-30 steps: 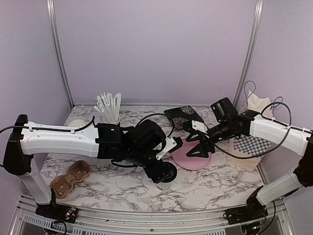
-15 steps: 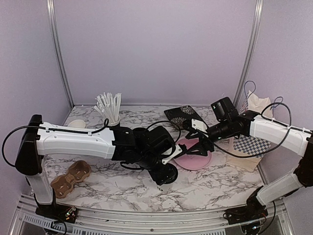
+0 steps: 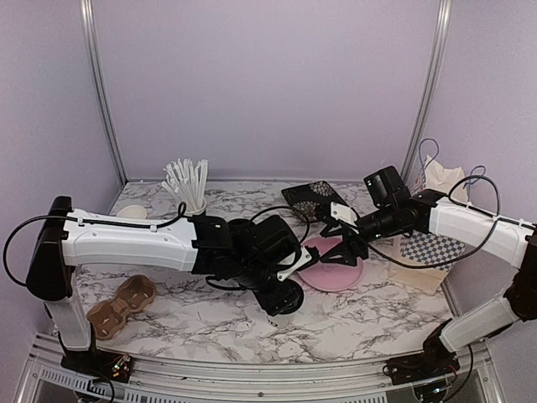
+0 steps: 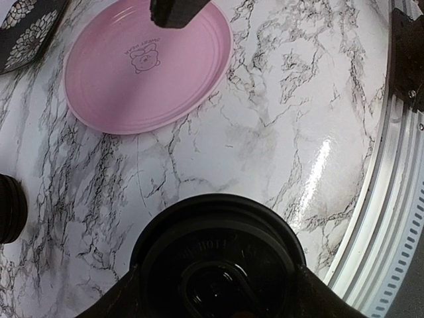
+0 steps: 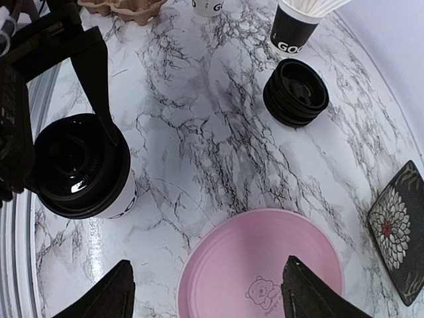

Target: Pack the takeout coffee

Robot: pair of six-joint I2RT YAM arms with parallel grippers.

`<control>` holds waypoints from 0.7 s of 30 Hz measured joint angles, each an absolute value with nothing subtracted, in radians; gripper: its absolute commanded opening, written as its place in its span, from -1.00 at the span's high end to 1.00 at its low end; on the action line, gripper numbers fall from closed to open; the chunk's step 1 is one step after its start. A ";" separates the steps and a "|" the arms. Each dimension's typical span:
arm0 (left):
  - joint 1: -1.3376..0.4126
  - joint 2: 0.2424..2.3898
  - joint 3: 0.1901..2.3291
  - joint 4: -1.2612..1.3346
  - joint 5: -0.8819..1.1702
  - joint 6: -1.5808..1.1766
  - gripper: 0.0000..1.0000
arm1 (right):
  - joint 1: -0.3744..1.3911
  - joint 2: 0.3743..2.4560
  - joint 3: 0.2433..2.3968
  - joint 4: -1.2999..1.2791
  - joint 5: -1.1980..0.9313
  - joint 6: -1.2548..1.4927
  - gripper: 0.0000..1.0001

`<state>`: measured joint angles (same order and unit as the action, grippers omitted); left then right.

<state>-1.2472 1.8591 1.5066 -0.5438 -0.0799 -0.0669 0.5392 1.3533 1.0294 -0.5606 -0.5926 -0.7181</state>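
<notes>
Coffee cup (image 3: 282, 316), white with a black lid (image 4: 215, 265), is upright at the front centre of the marble surface (image 3: 369, 315), just beside the pink plate (image 3: 336, 274). You cannot tell whether its base touches the surface.

Left claw (image 3: 284, 300) grips the cup from above, one finger on each side of the lid. Its arm stretches from the left base across to the centre, wrist bent downward.

Right claw (image 5: 205, 299) hangs over the pink plate with its fingers spread wide and nothing between them. Its arm reaches in from the right, angled down.

Count one lidded cup, one brown cup carrier (image 3: 122, 304), one stack of black lids (image 5: 296, 93), one black cup of white straws (image 3: 190, 191), one pink plate and one dark patterned dish (image 3: 315, 200).
</notes>
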 measured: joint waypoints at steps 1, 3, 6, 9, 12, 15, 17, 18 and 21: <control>-1.244 1.859 1.509 -0.548 -0.083 -0.067 -0.25 | 0.533 1.353 1.029 -0.561 -0.593 -0.714 -0.48; -1.237 1.858 1.512 -0.553 -0.088 -0.067 -0.22 | 0.520 1.353 1.029 -0.560 -0.593 -0.707 -0.47; -1.214 1.858 1.531 -0.561 -0.094 -0.067 -0.21 | 0.499 1.351 1.029 -0.560 -0.593 -0.699 -0.48; -1.171 1.860 1.576 -0.569 -0.106 -0.068 -0.17 | 0.480 1.348 1.029 -0.557 -0.592 -0.688 -0.47; -1.118 1.874 1.647 -0.570 -0.119 -0.067 -0.16 | 0.469 1.348 1.029 -0.554 -0.591 -0.680 -0.47; -1.063 1.912 1.732 -0.568 -0.139 -0.065 -0.16 | 0.466 1.348 1.029 -0.553 -0.591 -0.673 -0.47; -1.030 1.946 1.781 -0.567 -0.157 -0.063 -0.16 | 0.466 1.348 1.029 -0.553 -0.591 -0.670 -0.47; -1.012 1.966 1.806 -0.568 -0.165 -0.063 -0.16 | 0.466 1.348 1.029 -0.553 -0.591 -0.669 -0.47; -0.966 2.035 1.871 -0.567 -0.182 -0.063 -0.16 | 0.466 1.348 1.029 -0.553 -0.590 -0.665 -0.47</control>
<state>-0.9661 2.0346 1.8706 -0.5674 -0.1822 -0.0631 0.4660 1.3479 1.0294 -0.5526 -0.5903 -0.6647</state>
